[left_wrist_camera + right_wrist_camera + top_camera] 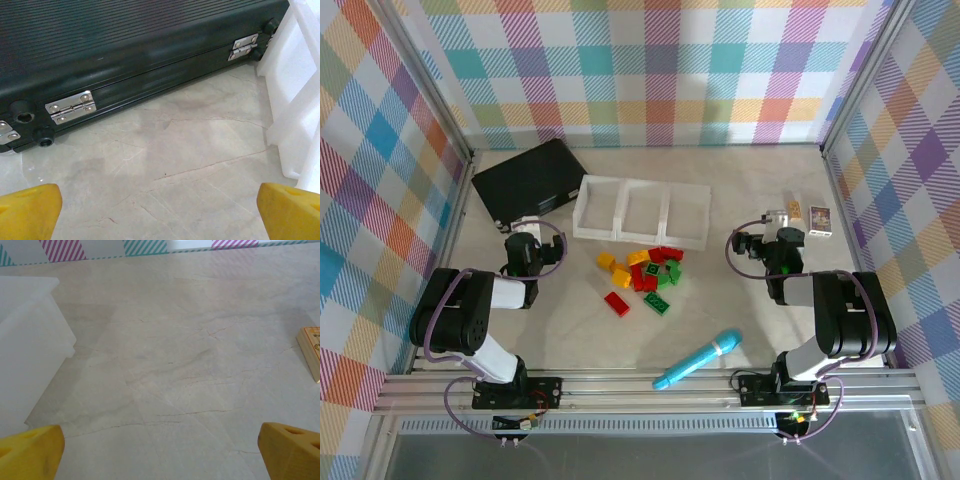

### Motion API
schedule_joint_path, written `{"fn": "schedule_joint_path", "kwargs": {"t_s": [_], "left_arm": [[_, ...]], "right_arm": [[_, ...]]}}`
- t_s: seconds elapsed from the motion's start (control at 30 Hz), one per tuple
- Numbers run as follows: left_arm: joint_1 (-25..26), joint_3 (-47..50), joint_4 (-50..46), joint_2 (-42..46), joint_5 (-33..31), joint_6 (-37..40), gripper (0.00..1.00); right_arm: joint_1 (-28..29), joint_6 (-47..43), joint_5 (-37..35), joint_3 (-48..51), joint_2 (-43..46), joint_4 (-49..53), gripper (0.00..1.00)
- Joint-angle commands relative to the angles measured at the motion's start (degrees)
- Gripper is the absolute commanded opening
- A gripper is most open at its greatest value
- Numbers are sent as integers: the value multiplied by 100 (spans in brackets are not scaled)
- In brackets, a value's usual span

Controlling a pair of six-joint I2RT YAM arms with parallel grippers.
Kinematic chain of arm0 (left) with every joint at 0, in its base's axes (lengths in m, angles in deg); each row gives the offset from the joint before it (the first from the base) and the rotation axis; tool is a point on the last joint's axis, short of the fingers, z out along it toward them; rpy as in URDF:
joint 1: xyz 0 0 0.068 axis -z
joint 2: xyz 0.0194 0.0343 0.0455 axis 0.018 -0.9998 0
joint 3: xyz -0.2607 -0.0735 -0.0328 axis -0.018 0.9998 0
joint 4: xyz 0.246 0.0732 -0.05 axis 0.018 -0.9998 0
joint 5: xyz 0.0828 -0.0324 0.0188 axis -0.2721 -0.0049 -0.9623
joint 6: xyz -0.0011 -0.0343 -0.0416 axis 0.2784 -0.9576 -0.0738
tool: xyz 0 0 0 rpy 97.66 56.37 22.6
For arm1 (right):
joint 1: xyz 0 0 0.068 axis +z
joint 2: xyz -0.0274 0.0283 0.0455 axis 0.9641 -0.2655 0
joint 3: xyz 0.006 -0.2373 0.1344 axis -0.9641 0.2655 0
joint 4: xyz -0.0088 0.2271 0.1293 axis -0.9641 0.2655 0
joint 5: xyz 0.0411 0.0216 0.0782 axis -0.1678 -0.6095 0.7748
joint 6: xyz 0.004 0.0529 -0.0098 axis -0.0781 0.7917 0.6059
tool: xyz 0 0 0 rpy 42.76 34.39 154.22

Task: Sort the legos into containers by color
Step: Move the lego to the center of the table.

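Left gripper [160, 214] and right gripper [160, 454] gape wide, holding nothing; I see all legos [642, 275] heaped outside the three bare containers [638, 239], sorting unstarted.

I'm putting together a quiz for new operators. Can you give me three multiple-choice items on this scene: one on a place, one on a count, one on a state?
1. Where do the bricks lie?
A) inside the tray
B) on the table in front of the tray
C) between a gripper's fingers

2. How many compartments does the tray have?
A) two
B) three
C) four

3. How are the left gripper and right gripper?
A) both open and empty
B) both shut
C) one shut on a brick

Answers:
1 B, the pile sits on the table near the tray's front wall.
2 B, two dividers make three squares.
3 A, each wrist view shows wide jaws with bare table between.
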Motion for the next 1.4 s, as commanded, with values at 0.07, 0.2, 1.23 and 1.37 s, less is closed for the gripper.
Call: {"fn": "schedule_joint_path", "kwargs": {"t_s": [0.07, 0.2, 1.23, 1.37], "left_arm": [[-18, -23, 177, 25, 99, 37, 99], [-16, -24, 178, 24, 98, 33, 100], [1271, -357, -2994, 2577, -1205, -64, 100], [1287, -641, -4054, 3613, -689, -701, 99]], "right_arm": [[-44, -55, 90, -66, -34, -81, 99], [-38, -47, 94, -75, -34, -88, 99], [-161, 2472, -1428, -574, 3530, 4717, 99], [-170, 2664, -265, -947, 4298, 5848, 99]]}}
